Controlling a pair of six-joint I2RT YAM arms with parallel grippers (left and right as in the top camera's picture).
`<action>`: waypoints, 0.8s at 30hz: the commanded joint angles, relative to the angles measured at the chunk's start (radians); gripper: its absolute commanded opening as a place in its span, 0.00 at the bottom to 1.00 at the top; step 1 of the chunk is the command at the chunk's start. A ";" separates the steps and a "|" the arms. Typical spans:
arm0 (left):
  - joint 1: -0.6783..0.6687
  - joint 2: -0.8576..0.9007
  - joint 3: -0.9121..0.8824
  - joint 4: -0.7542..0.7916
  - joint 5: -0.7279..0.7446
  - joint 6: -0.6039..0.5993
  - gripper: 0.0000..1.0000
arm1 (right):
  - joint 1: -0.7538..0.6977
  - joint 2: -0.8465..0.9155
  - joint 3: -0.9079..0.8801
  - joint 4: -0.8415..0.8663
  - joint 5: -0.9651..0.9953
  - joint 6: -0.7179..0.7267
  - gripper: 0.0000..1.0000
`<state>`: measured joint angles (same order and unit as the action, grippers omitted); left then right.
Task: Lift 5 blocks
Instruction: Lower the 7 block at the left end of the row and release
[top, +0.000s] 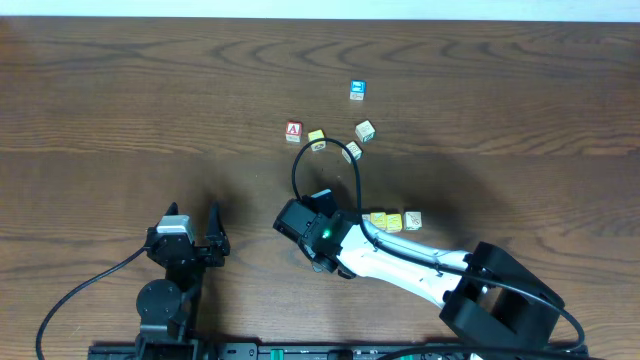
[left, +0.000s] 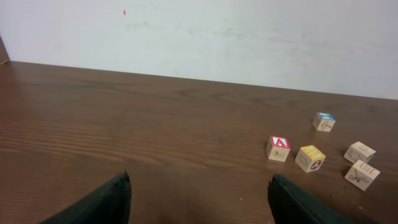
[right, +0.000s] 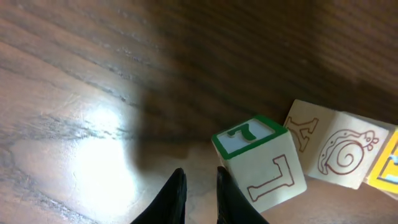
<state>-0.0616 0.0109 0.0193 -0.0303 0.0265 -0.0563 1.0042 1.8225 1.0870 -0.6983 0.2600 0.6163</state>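
Observation:
Three small blocks lie in a far group: a yellow block (top: 317, 139) (left: 310, 158) and two whitish blocks (top: 365, 131) (top: 351, 151). Another row of blocks (top: 394, 221) lies beside my right wrist (top: 318, 230). In the right wrist view, my right gripper (right: 198, 186) hangs just above the table, its jaws almost together with nothing between them. A green-topped block (right: 261, 165) marked "L" sits against the outside of the right finger. Beyond it lie a whitish snail block (right: 329, 152) and a yellow block (right: 385, 165). My left gripper (top: 192, 212) (left: 199, 199) stands open over bare wood.
A blue-faced cube (top: 357, 90) (left: 324, 121) lies farthest back. A red "A" cube (top: 293, 131) (left: 278, 148) sits left of the far yellow block. A black cable (top: 300, 165) loops up from the right wrist over the table.

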 joint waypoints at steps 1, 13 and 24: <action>0.004 -0.005 -0.015 -0.041 -0.020 -0.009 0.71 | -0.012 0.007 -0.005 0.009 0.043 -0.004 0.15; 0.004 -0.005 -0.015 -0.041 -0.020 -0.009 0.71 | -0.048 0.009 -0.005 0.056 0.087 -0.020 0.14; 0.004 -0.005 -0.015 -0.041 -0.020 -0.009 0.71 | -0.010 -0.038 0.026 0.076 -0.003 -0.179 0.01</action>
<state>-0.0612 0.0109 0.0193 -0.0303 0.0265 -0.0563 0.9688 1.8236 1.0901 -0.6064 0.2813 0.4873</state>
